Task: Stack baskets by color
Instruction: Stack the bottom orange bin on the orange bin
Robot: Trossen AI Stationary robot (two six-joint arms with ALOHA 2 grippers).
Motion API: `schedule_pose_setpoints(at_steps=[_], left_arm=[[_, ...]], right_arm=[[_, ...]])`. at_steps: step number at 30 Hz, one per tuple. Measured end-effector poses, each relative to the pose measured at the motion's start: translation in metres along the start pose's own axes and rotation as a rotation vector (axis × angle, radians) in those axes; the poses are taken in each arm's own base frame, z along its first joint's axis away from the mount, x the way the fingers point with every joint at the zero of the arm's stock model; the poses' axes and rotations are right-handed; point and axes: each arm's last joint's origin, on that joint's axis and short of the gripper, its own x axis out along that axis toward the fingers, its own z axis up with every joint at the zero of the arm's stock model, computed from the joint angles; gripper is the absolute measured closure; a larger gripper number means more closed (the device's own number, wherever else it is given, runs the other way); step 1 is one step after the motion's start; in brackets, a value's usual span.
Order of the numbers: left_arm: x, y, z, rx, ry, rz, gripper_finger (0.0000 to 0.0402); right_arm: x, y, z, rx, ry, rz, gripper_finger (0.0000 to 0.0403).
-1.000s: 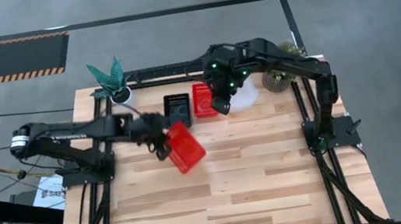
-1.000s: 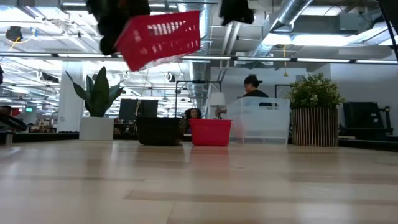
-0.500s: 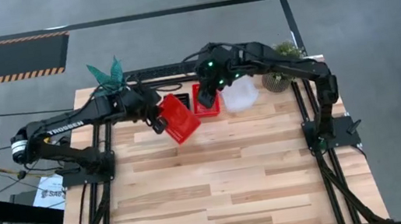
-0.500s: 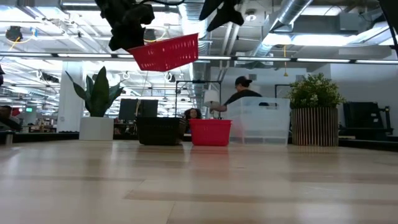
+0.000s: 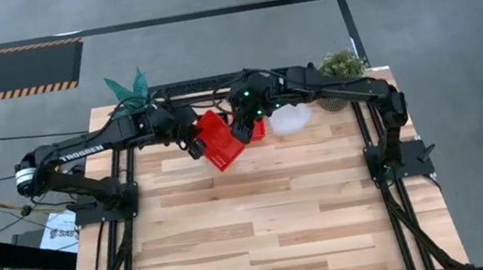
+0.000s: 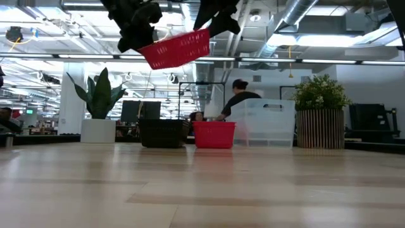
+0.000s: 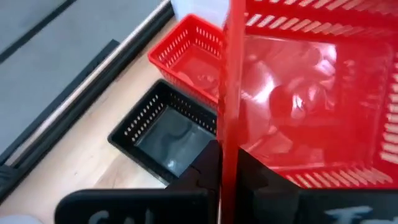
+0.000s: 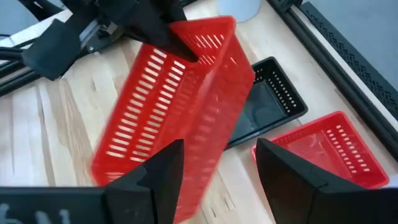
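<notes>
above the upper middle of the table in the overhead picture, my left gripper (image 5: 194, 148) is clamped on the rim of a red basket (image 5: 220, 140), holding it tilted in the air; my right gripper (image 5: 243, 133) hangs just beside the basket's other side, fingers spread wide and holding nothing. the red stack (image 6: 214, 134) on the table lies just past the carried basket, toward the upper right of that picture, mostly hidden under my right arm, with the black stack (image 6: 162, 133) to its left and the clear stack (image 5: 291, 120) to its right. the carried basket's long axis runs slantwise, so i judge it must swing level and square before it can nest.
</notes>
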Motion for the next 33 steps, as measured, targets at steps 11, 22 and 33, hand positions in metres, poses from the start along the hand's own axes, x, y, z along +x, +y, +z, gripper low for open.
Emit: schedule_pose_setpoints(at_steps=[11, 22, 33], left_arm=[[0.014, -0.008, 0.007, 0.006, 0.025, -0.018, 0.0401], [0.003, -0.009, 0.019, 0.011, -0.019, -0.008, 0.0401], [0.004, -0.008, 0.02, -0.004, -0.039, 0.02, 0.0401]], right_arm=[[0.003, -0.001, -0.007, -0.009, 0.052, -0.027, 0.0184], [0.014, -0.003, -0.015, -0.035, 0.084, -0.048, 0.0184], [-0.002, -0.003, -0.003, -0.009, -0.02, -0.024, 0.0184]])
